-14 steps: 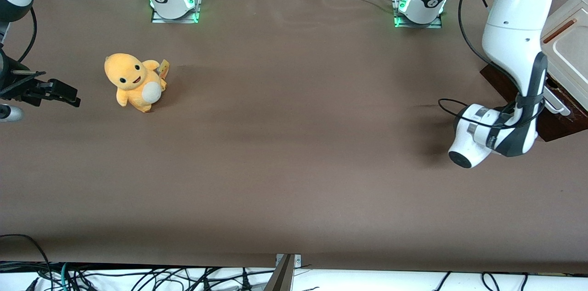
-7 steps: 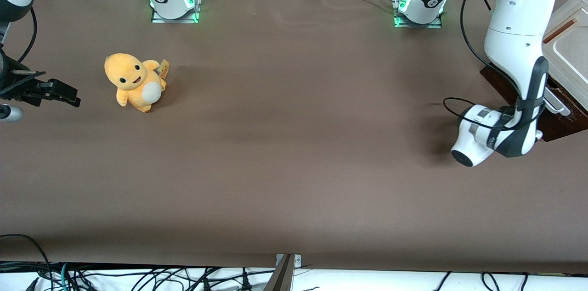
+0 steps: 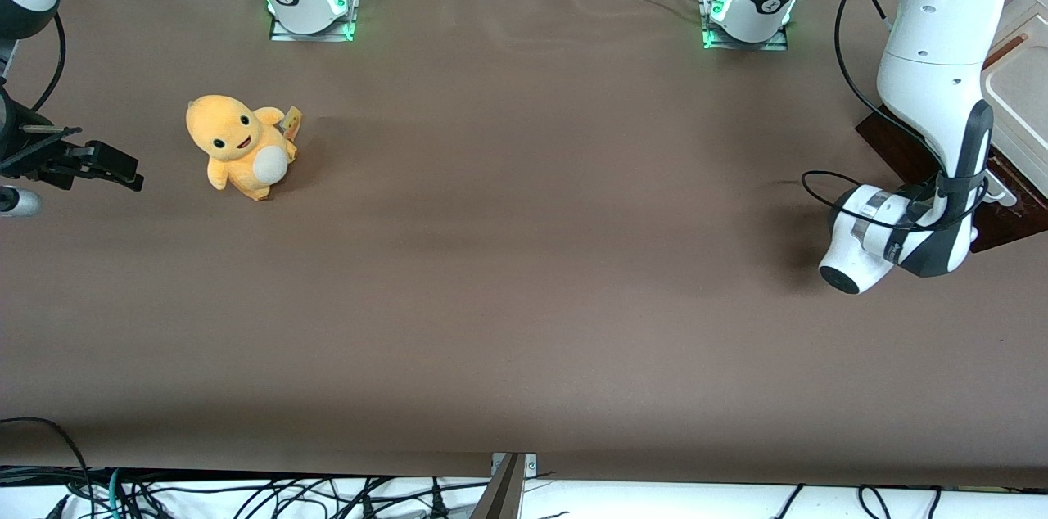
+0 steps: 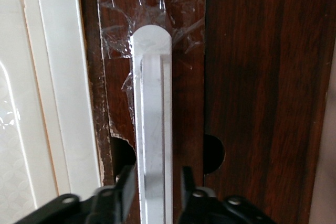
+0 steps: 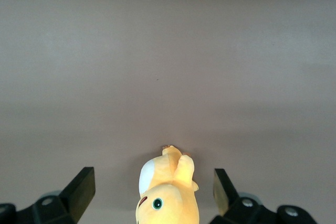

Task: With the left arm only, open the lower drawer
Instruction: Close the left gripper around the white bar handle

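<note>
The gripper [image 4: 155, 184] stands with its black fingers [image 4: 126, 184] spread to either side of the white bar handle [image 4: 152, 129], not yet closed on it. The step in hand is the grasp; next it should pinch the bar, then pull outward. The lower drawer [image 4: 241, 77] lies directly ahead, its front facing the gripper, the handle's long axis running away between the fingers.
</note>
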Available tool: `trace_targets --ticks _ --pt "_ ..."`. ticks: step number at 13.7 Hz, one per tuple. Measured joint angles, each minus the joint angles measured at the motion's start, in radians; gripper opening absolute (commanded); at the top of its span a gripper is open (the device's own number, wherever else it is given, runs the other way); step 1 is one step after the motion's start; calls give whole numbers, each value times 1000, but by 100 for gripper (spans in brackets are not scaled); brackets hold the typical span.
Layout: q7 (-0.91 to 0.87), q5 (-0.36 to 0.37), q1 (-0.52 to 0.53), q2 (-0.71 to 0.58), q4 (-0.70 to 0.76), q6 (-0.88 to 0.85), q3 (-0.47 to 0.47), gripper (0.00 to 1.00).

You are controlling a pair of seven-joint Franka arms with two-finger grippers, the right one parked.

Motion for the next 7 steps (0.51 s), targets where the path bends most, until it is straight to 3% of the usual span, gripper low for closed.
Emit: trace_targets --ticks 7 --pt "-2 0 4 -2 0 -1 0 8"
